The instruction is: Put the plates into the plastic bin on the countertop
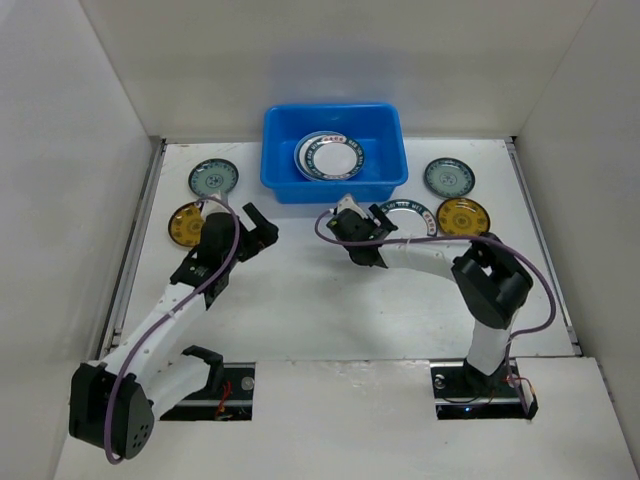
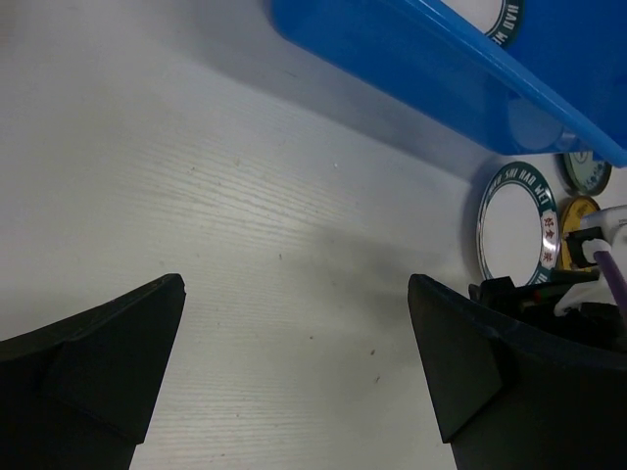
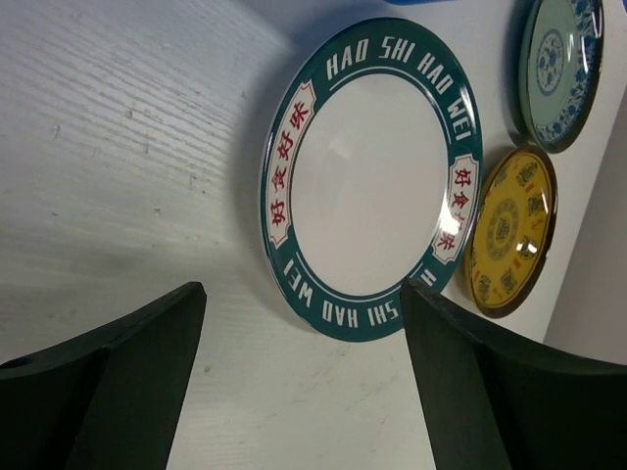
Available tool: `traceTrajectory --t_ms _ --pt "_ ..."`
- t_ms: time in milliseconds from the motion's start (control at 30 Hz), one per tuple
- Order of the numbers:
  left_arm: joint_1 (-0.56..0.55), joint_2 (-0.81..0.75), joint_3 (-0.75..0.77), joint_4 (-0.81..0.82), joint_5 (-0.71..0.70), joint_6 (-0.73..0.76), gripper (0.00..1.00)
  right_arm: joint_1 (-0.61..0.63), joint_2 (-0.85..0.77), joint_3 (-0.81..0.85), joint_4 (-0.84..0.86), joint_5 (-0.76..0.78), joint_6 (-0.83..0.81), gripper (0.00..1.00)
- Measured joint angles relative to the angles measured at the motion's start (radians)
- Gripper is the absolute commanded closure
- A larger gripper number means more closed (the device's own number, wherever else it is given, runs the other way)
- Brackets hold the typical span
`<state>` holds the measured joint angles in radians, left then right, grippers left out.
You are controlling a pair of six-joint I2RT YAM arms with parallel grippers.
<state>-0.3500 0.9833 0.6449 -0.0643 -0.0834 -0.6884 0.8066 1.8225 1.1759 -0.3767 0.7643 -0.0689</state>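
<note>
As it gapes, the right hand (image 3: 302, 294) faces a plate (image 3: 367, 186).

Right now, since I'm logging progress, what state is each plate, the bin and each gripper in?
plastic bin: upright, plates inside
white plate: flat on countertop, not binned
left teal plate: on countertop
right teal plate: on countertop
left yellow plate: on countertop
right yellow plate: on countertop
left gripper: open, empty
right gripper: open, empty
</note>
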Motion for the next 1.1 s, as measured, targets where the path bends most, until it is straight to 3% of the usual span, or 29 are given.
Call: traceTrajectory --t_ms 300,633,933,1100 --pt "0.037 -0.040 -0.024 -0.023 0.005 0.004 0.00 0.000 0.093 0.028 -0.001 0.037 -0.044 0.21" --pt "0.077 -0.052 -0.029 -0.043 0.020 0.016 0.00 -0.007 0.153 0.061 -0.001 0.069 -0.060 0.37" --pt "0.095 -0.052 -0.029 -0.049 0.031 0.023 0.00 -0.048 0.181 0.079 0.000 0.102 -0.063 0.42" --pt "0.097 -0.053 -0.029 -0.053 0.031 0.025 0.00 -0.065 0.193 0.080 -0.002 0.100 -0.065 0.62"
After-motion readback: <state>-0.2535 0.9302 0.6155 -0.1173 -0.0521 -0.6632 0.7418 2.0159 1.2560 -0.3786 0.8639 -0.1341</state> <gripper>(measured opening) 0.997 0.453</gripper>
